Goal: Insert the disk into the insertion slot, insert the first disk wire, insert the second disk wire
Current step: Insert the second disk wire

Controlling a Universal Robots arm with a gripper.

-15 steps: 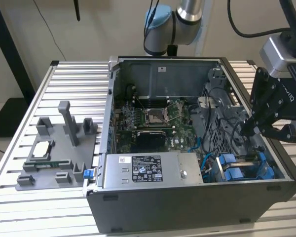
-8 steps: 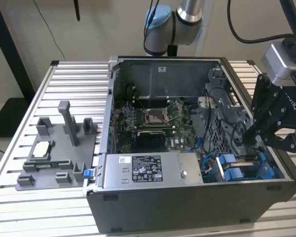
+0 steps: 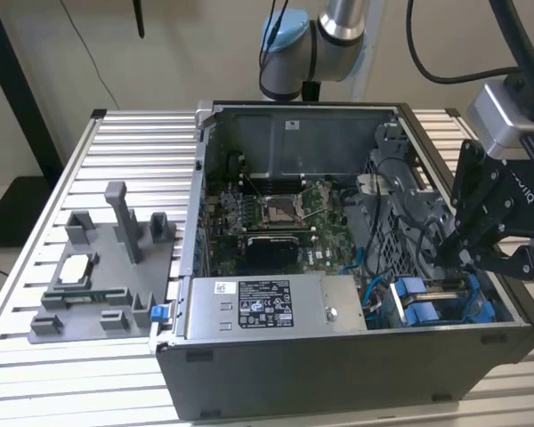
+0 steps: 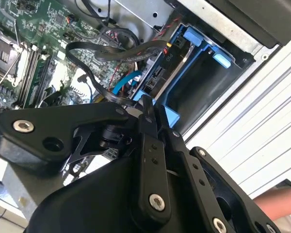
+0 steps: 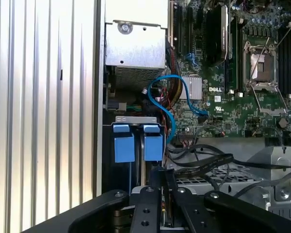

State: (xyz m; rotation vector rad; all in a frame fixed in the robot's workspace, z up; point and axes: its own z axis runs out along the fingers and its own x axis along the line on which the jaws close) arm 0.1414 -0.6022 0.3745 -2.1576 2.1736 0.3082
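The gripper (image 3: 452,260) hangs inside the open computer case (image 3: 338,374) at the drive cage, toward four o'clock in the exterior view, its fingers (image 4: 146,112) pressed together, on what I cannot tell. The disk (image 4: 157,77) in its blue frame (image 4: 170,114) already sits in the insertion slot (image 4: 203,87), blue tabs (image 5: 134,141) at its edge. By my judgement the work is at the first wire: the black ribbon cable (image 4: 121,51) and blue data cable (image 5: 172,104) lie loose beside the cage, so careful alignment with the disk's connector is called for.
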